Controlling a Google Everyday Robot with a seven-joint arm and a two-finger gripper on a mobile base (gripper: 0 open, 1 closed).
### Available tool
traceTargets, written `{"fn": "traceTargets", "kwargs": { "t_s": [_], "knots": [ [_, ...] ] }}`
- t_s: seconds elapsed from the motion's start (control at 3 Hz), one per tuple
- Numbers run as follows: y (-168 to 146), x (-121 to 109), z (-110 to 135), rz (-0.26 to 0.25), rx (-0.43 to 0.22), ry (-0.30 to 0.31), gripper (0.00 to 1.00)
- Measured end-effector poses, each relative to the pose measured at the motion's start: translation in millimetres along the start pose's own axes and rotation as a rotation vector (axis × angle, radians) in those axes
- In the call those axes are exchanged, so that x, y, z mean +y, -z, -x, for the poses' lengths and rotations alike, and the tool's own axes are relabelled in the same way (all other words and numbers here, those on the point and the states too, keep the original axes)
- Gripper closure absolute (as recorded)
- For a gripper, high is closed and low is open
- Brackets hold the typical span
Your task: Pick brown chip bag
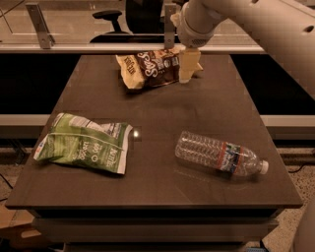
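end effector (188,66) hiding brown chip bag (150,69) end

Office: swivel chair (141,11), glass partition (74,27) behind table (162,123); gripper (188,73) at brown chip bag (150,69).

The gripper (187,74) hangs at 12 o'clock over the table (162,118), at the right end of the brown chip bag (147,70). The green bag (86,143) blocks 8 o'clock and the water bottle (219,153) (lying on its side) blocks 4 o'clock. A wide bare lane runs between them.
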State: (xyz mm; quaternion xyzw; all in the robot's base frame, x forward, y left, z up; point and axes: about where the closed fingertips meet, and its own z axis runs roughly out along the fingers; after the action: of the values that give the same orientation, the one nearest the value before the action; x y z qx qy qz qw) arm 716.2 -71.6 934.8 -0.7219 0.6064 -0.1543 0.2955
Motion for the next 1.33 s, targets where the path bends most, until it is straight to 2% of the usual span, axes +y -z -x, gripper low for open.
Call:
{"fn": "traceTargets", "kwargs": {
  "t_s": [0.67, 1.0, 1.33],
  "knots": [
    [-48.7, -9.0, 21.3, 0.017, -0.077, 0.036, 0.0],
    [-68.1, -7.4, 32.9, 0.047, -0.106, 0.057, 0.0],
    [-85.5, 2.0, 39.3, 0.099, -0.124, 0.07, 0.0]
  ]
}}
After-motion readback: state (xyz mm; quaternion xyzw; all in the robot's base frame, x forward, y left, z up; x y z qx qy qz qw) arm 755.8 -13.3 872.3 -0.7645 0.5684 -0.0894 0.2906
